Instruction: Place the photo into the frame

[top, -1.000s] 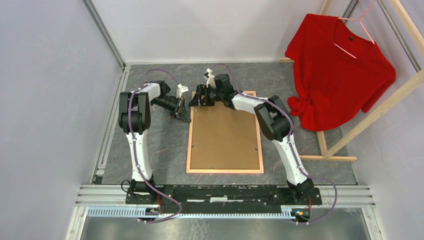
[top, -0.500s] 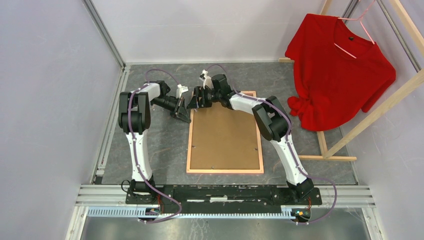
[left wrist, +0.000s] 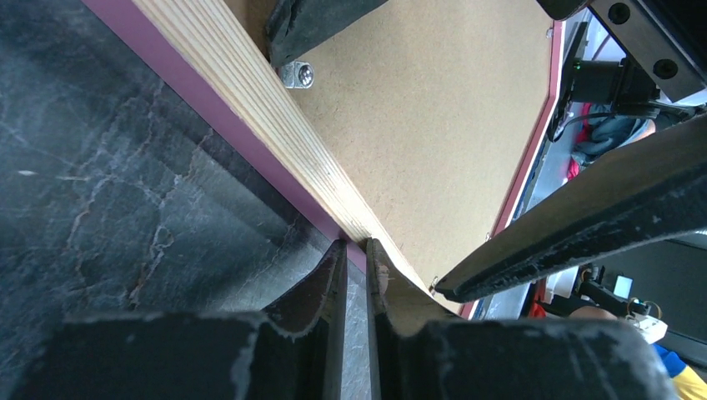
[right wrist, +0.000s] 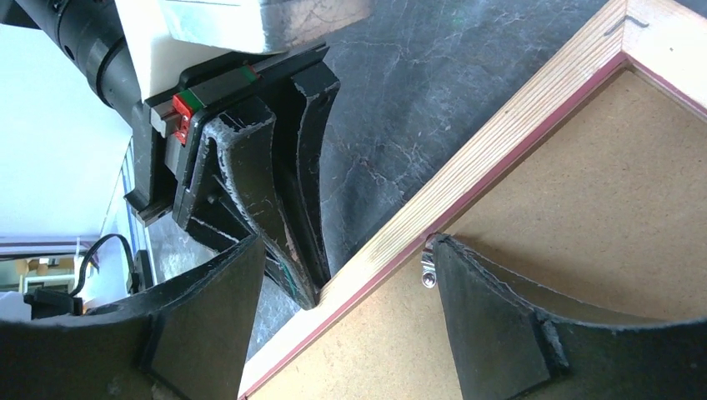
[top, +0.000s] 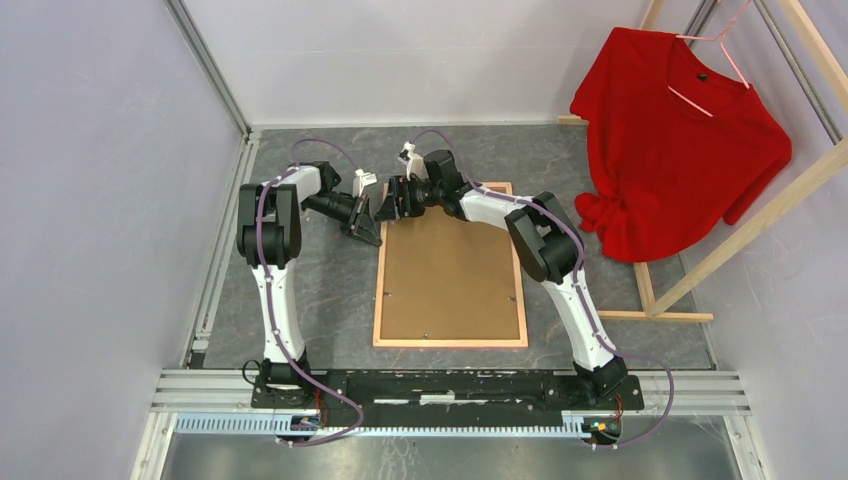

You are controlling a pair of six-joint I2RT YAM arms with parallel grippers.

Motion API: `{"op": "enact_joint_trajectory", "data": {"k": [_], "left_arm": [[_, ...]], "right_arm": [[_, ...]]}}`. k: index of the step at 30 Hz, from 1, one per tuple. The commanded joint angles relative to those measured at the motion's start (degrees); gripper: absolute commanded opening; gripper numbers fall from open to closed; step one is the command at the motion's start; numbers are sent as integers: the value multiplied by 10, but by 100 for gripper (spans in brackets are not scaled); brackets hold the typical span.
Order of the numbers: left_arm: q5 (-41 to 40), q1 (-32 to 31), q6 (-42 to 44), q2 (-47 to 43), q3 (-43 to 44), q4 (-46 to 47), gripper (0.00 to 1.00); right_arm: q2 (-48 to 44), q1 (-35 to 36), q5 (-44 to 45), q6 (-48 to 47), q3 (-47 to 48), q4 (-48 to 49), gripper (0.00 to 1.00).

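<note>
The frame (top: 450,343) lies face down on the table, brown backing (top: 450,270) up, light wood rim around it. The photo is not in view. My left gripper (top: 368,228) is shut, with its tips (left wrist: 356,244) against the outer pink edge of the frame's left rim (left wrist: 250,100) near the far-left corner. My right gripper (top: 392,198) is open and straddles that same rim (right wrist: 500,133). One finger (right wrist: 492,325) rests on the backing beside a small metal clip (right wrist: 428,271); the other finger (right wrist: 200,325) is over the table outside the frame. The left gripper (right wrist: 304,292) shows just beyond it.
A red shirt (top: 680,130) hangs on a wooden clothes rack (top: 760,215) at the right, its foot (top: 655,315) close to the frame's right side. Grey walls close in left and back. A metal rail (top: 450,385) runs along the near edge.
My right gripper has moved a little left along the frame's far end to the far-left corner, close to the left gripper. The left arm and the frame have not moved.
</note>
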Motion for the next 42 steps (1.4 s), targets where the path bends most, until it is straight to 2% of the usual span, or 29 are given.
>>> {"op": "enact_joint_trajectory", "data": {"k": [1, 12, 14, 18, 21, 29, 33, 42], "left_arm": [[-48, -5, 42, -8, -5, 21, 19], [-51, -4, 41, -7, -4, 21, 18], [-53, -4, 41, -8, -2, 20, 18], [-50, 0, 45, -13, 7, 9, 18], [-47, 6, 43, -15, 15, 7, 18], [-30, 9, 43, -13, 11, 8, 19], [-29, 8, 46, -9, 6, 8, 20], [-32, 7, 48, -9, 6, 7, 20]], "right_arm": [[-1, 16, -65, 2, -2, -42, 80], [27, 23, -103, -13, 41, -74, 79], [12, 11, -73, -19, 43, -92, 81], [-53, -34, -16, 4, -3, -28, 86], [-94, -65, 24, 3, -28, -15, 86], [-193, -115, 145, -21, -175, -5, 87], [-203, -122, 166, -18, -215, 15, 86], [-158, -122, 157, 4, -190, 35, 83]]}}
